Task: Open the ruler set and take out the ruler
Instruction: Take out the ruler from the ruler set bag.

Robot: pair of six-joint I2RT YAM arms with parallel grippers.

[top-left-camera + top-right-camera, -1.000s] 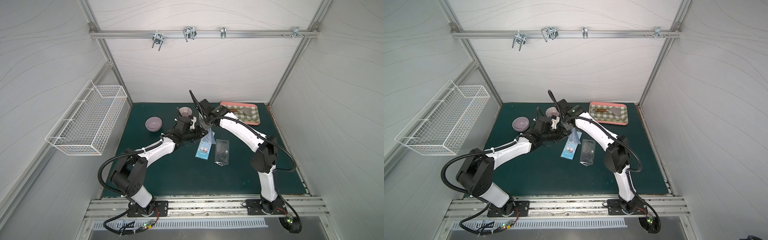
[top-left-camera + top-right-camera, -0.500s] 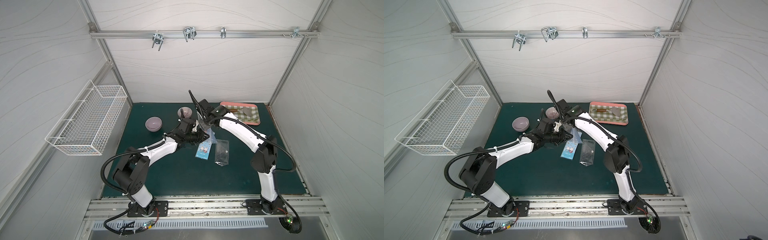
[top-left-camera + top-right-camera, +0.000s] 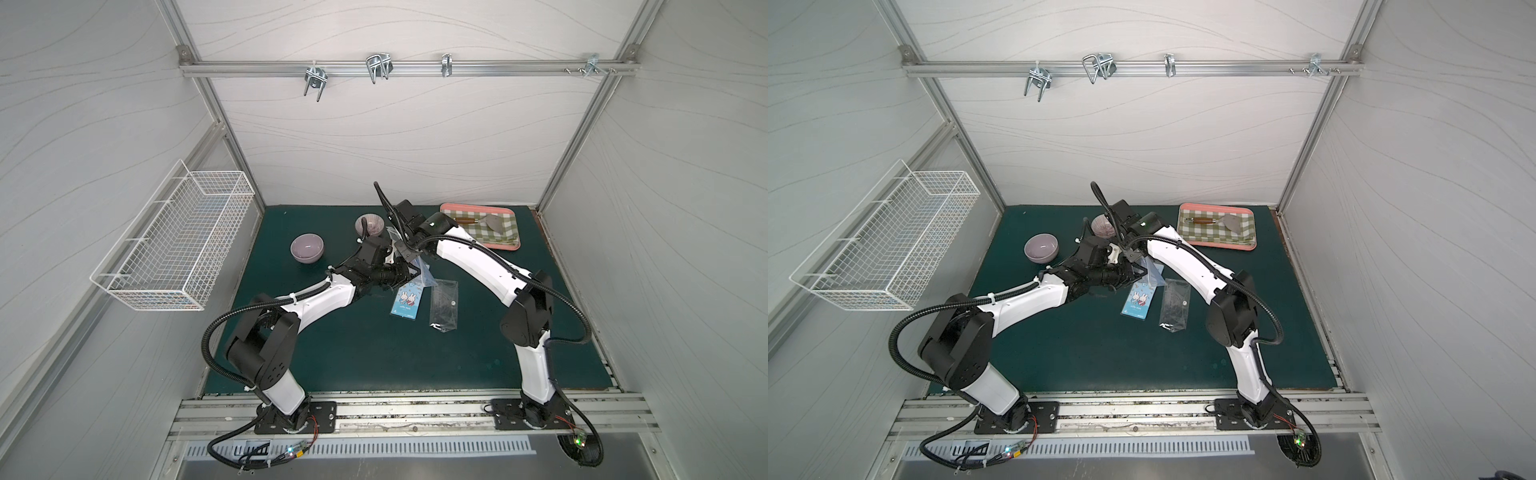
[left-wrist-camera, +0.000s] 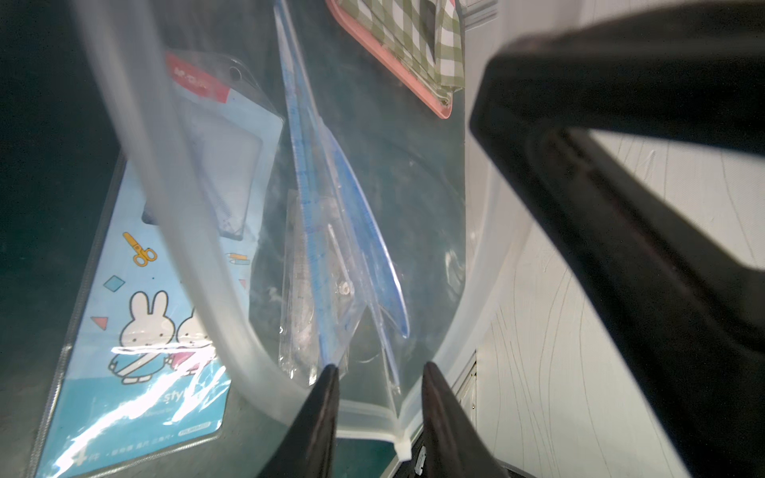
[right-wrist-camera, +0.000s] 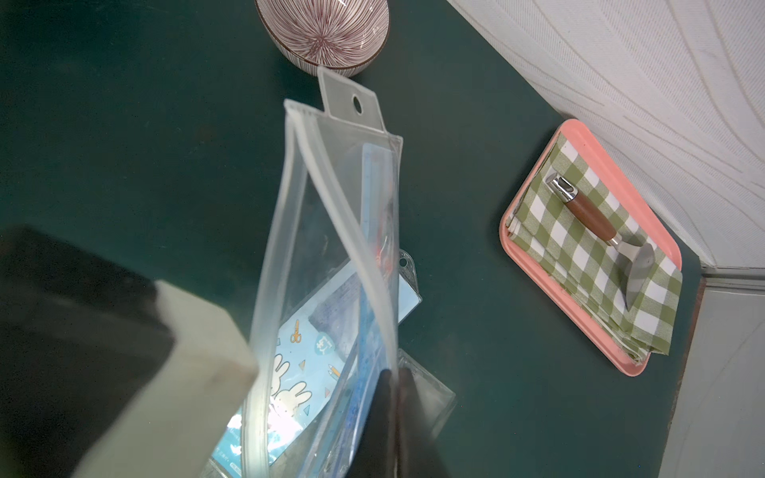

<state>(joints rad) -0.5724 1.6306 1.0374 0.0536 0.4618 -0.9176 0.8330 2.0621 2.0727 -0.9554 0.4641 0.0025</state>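
**Q:** Where do you have the pouch?
**A:** The pouch [image 5: 327,231] hangs clear of the bench [image 3: 332,357], above the rabbit card [image 3: 404,302]. Your right jaws are pinched shut on its edge, near the mouth.

**Q:** Left jaws?
**A:** They are narrowly apart at a corner of the pouch mouth. In the left wrist view the corner of the lip sits in the gap and is not clamped.

**Q:** Ruler?
**A:** The blue ruler [image 4: 311,194] is inside the pouch, seen edge-on with other clear blue pieces. The mouth gapes open.

**Q:** The rest of your bench?
**A:** The card lies flat, with a clear sleeve [image 3: 444,306] just beside it.
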